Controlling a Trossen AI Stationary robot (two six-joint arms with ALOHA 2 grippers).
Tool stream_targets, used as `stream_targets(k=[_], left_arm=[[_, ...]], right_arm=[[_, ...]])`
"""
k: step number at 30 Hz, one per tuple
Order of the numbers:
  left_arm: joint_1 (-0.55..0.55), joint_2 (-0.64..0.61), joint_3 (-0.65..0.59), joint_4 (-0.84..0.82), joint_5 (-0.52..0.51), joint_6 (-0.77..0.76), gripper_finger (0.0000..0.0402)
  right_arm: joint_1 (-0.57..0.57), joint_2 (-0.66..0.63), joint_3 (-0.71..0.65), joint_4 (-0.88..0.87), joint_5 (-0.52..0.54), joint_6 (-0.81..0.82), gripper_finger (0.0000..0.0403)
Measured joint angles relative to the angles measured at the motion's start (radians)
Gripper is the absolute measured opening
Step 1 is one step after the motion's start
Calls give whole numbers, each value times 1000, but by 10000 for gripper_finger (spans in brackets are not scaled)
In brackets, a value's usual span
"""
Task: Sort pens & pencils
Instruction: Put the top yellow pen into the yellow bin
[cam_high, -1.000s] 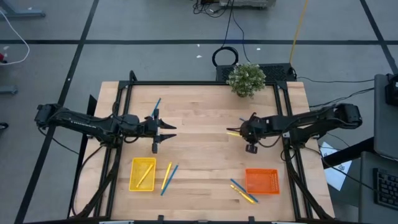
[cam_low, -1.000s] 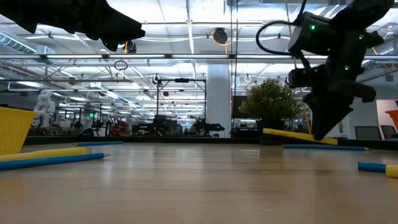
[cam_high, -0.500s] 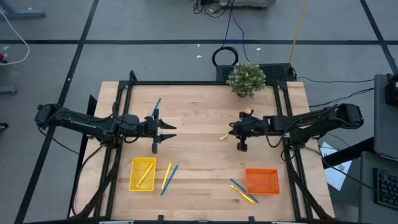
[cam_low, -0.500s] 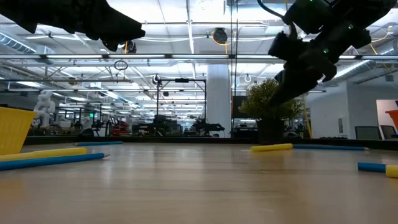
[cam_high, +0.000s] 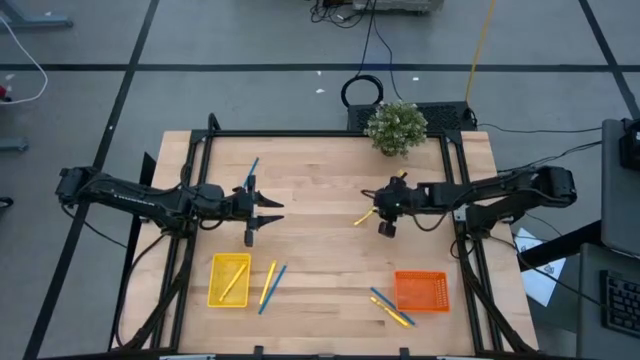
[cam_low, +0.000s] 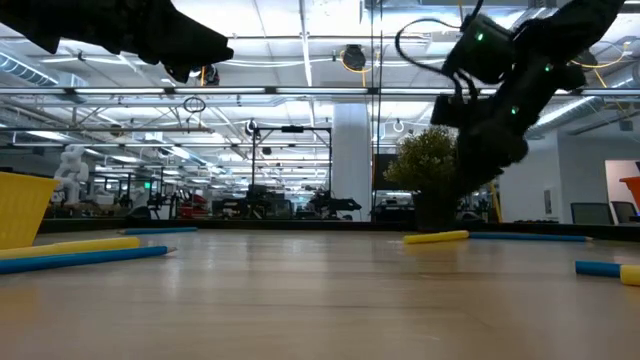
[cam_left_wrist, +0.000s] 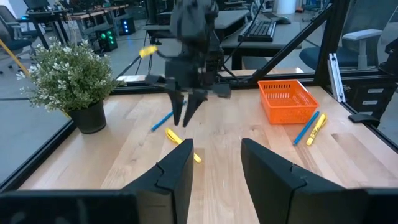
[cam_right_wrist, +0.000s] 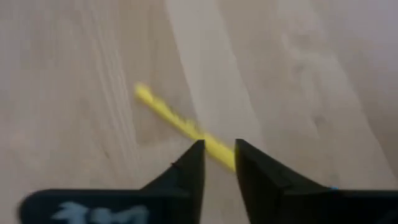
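My right gripper (cam_high: 373, 208) hangs just above a yellow pencil (cam_high: 361, 216) that lies flat mid-table; the right wrist view shows the pencil (cam_right_wrist: 168, 115) running under the narrowly open fingers, with no touch. A blue pen (cam_left_wrist: 163, 120) lies just beyond it. My left gripper (cam_high: 270, 212) hovers open over the table's left half. Another blue pen (cam_high: 251, 170) lies at the far left. A pencil lies in the yellow basket (cam_high: 229, 279). A pencil-and-pen pair (cam_high: 270, 285) rests beside that basket, and two more (cam_high: 390, 308) lie by the orange basket (cam_high: 421, 291).
A potted plant (cam_high: 396, 127) stands at the table's far edge, right of centre. The two baskets sit near the near edge, yellow on the left and orange on the right. Bare wood lies between the two grippers.
My right gripper carried the yellow pencil, lifted and tilted, toward the table's left and let it go. The pencil now lies flat on the wood. The gripper then rose clear of it and hangs above it.
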Motion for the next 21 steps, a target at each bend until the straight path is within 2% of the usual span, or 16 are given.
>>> stream_targets(k=[4,7,11,14,21], left_arm=[[0,0,0,0,0,0,141],[0,0,0,0,0,0,141],[0,0,0,0,0,0,141],[0,0,0,0,0,0,141],[0,0,0,-2,0,1,141]], right_arm=[[-4,40,0,-39,-3,-140,134],[-4,61,0,-52,-1,-213,151],[-6,93,0,-48,3,-272,150],[-12,114,0,-34,54,-309,142],[-41,119,1,-29,56,-334,135]])
